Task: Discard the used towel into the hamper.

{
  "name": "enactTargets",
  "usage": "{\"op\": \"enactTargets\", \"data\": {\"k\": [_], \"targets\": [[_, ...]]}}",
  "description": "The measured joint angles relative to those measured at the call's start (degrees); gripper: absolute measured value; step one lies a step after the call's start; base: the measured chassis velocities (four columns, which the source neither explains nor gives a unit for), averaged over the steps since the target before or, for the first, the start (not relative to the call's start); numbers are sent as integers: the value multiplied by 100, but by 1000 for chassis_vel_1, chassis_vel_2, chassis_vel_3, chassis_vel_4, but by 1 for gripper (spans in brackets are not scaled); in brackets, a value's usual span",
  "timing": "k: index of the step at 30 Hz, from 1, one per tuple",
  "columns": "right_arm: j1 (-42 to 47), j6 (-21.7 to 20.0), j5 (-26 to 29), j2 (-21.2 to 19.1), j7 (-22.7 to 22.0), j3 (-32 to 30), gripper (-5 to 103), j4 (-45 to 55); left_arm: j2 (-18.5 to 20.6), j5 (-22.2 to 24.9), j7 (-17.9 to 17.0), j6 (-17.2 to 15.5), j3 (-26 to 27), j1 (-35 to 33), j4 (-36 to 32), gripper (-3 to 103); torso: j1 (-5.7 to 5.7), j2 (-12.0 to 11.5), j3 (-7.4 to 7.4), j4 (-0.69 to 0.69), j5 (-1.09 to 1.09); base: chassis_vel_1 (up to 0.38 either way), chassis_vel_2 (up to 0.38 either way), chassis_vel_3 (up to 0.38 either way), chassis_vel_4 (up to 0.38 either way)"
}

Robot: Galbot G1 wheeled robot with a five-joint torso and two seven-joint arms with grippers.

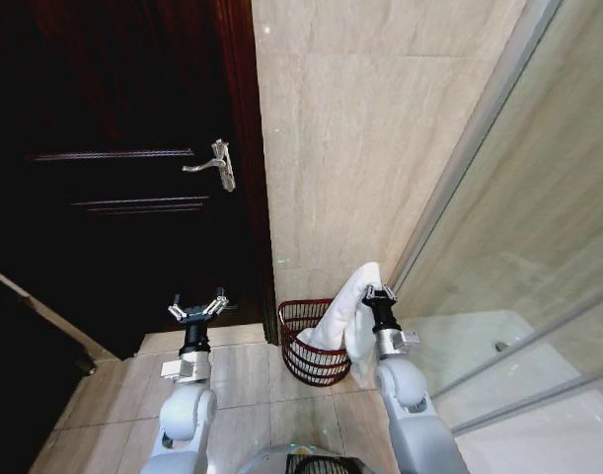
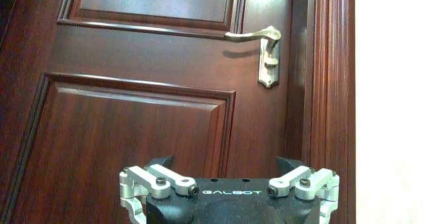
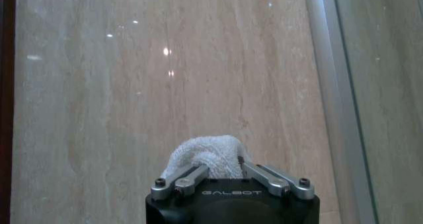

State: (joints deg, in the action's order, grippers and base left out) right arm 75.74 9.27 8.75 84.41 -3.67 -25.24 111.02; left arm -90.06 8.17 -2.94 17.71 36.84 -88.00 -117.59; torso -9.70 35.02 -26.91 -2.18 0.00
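Observation:
A white towel [image 1: 346,314] hangs from my right gripper [image 1: 378,293], which is shut on its top end. The cloth drapes down over the right rim and into the reddish-brown open-weave hamper [image 1: 303,354] standing on the floor against the tiled wall. In the right wrist view the towel [image 3: 210,156] bunches between the fingers of the right gripper [image 3: 220,167], facing the beige wall. My left gripper [image 1: 198,308] is held up to the left of the hamper, open and holding nothing, pointing at the dark door [image 2: 132,110].
A dark wooden door [image 1: 113,178] with a metal lever handle [image 1: 215,164] fills the left. A beige tiled wall [image 1: 360,128] stands behind the hamper. A glass shower partition [image 1: 518,197] and its sill run along the right. The tiled floor [image 1: 242,380] lies in front.

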Motion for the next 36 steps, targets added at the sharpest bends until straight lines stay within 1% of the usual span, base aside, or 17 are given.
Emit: {"op": "enactTargets", "data": {"k": [4,13,15,25,28,30,32,33,36], "targets": [[20,-23,3,-10,-2,-14,4,64,-23,-17,3,2,-2,9,2,100,59,-136,77,0,0,0,0,0,0],[38,-25,21,-8,-1,-38,4,86,-14,-32,7,9,4,-22,3,100,140,-337,196,0,0,0,0,0,0],[49,-24,23,-8,-1,-40,4,106,-11,-32,8,11,3,-22,1,100,175,-423,247,0,0,0,0,0,0],[98,-29,19,-4,-5,-44,4,149,-10,-32,12,65,3,-31,12,100,259,-635,374,0,0,0,0,0,0],[33,-211,18,-37,0,-45,4,284,-9,-5,9,126,29,-22,43,100,285,-707,420,0,1,0,0,0,0],[-15,-277,24,-58,0,-47,4,357,-2,3,8,133,35,-19,60,100,288,-715,426,0,1,0,0,0,0],[-222,-580,159,-145,-20,-57,4,671,22,9,6,142,39,-11,100,100,289,-725,435,0,0,0,0,0,0],[-222,-580,159,-145,-20,-57,4,671,22,9,6,142,39,-11,100,100,289,-725,435,0,0,0,0,0,0],[-726,-1204,520,-265,-134,2,4,1117,29,-13,23,136,-9,14,108,100,289,-725,435,1,0,0,0,0,0]]}}
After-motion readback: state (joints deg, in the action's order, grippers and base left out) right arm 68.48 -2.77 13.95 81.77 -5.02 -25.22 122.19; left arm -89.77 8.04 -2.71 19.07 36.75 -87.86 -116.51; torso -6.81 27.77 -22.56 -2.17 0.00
